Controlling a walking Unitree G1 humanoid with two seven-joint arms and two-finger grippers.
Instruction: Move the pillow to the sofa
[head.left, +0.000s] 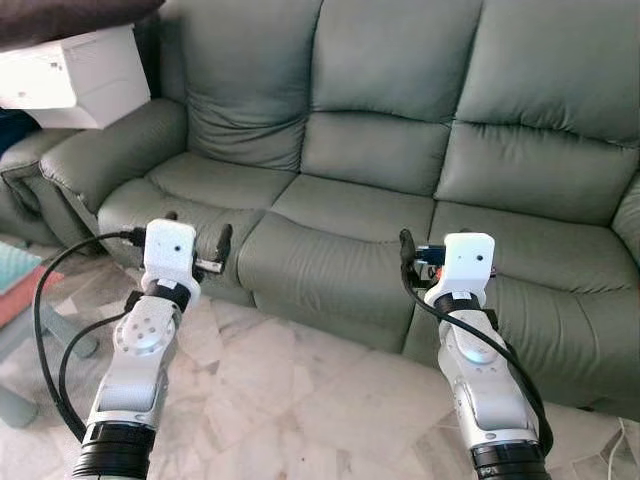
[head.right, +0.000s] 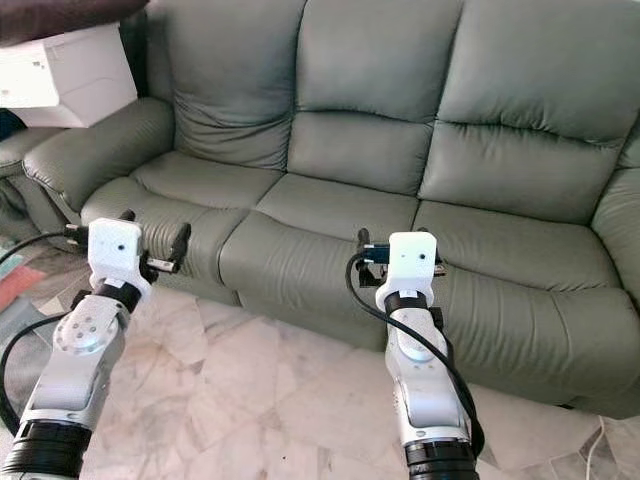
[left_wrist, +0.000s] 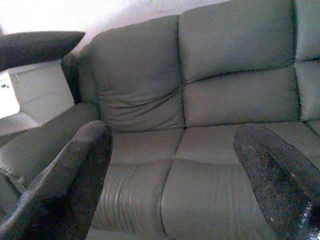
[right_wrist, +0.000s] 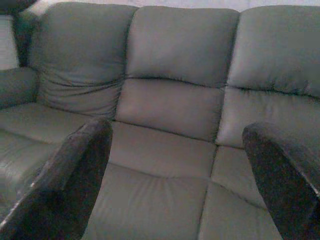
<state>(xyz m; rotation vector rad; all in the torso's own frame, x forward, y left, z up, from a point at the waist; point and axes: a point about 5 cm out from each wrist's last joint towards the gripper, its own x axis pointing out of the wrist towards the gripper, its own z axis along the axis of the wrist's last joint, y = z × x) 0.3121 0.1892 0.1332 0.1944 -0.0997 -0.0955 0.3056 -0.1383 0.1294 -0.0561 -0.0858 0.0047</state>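
Observation:
A grey-green leather sofa (head.left: 400, 150) with three seats stands right in front of me. The dark pillow (head.left: 70, 15) lies on top of a white cabinet beyond the sofa's left armrest; it also appears in the left wrist view (left_wrist: 35, 47). My left gripper (head.left: 198, 230) is held up before the left seat, open, with nothing between its fingers (left_wrist: 75, 170). Before the gap between the middle and right seats, my right gripper (head.left: 440, 250) is also open and holds nothing, its fingers (right_wrist: 70, 170) wide apart.
The white cabinet (head.left: 85, 75) stands at the back left. A second sofa's arm (head.left: 20, 165) and a low teal and red table (head.left: 15, 285) lie at the left edge. Marble floor (head.left: 300, 400) runs under both arms, with a white cable (head.left: 615, 455) at the right.

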